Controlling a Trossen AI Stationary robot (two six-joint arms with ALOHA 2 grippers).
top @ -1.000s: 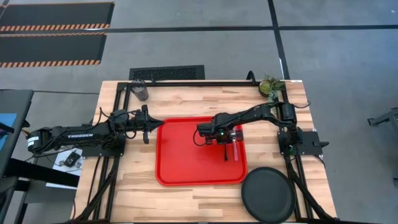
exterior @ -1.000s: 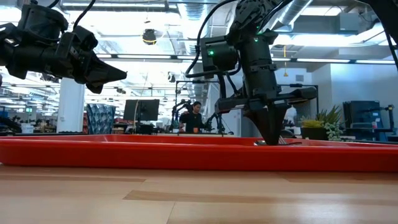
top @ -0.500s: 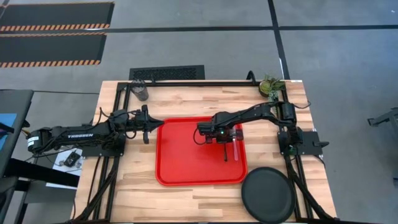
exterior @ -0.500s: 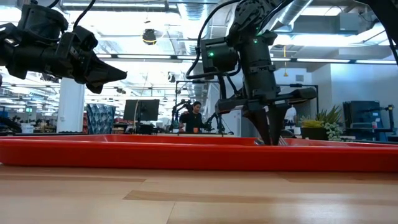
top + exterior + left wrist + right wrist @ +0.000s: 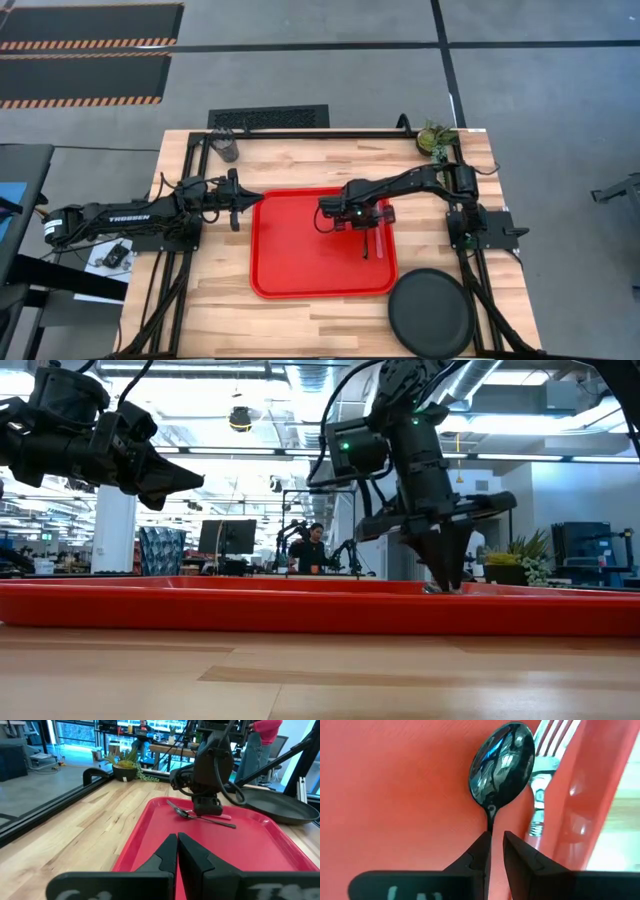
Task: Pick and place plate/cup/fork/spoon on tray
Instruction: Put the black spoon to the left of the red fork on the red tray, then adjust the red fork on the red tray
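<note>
The red tray (image 5: pixel 290 250) lies mid-table. On it, close to its right rim, the black spoon (image 5: pixel 502 762) and the pale fork (image 5: pixel 542 770) lie side by side; they also show in the left wrist view, the spoon (image 5: pixel 200 816) under my right arm. My right gripper (image 5: pixel 495 842) points down over the spoon's handle, slightly open, and also shows from above (image 5: pixel 366 230). My left gripper (image 5: pixel 238 205) waits shut and level at the tray's left rim. The black plate (image 5: pixel 430 312) rests on the table's near right corner. The dark cup (image 5: pixel 228 148) stands far left. My right gripper comes from above over the spoon's handle (image 5: pixel 490 822), just behind the bowl. The handle runs in right beside one fingertip (image 5: pixel 481 845); I cannot tell whether that finger touches it. The spoon lies flat on the tray.
A small potted plant (image 5: pixel 436 138) stands at the far right corner. Black frame rails run along the table's left and right sides. The tray's left half and the wood in front of the tray are bare.
My right gripper has opened a little over the spoon's handle, staying low above the tray. The spoon and fork lie on the tray as before.
</note>
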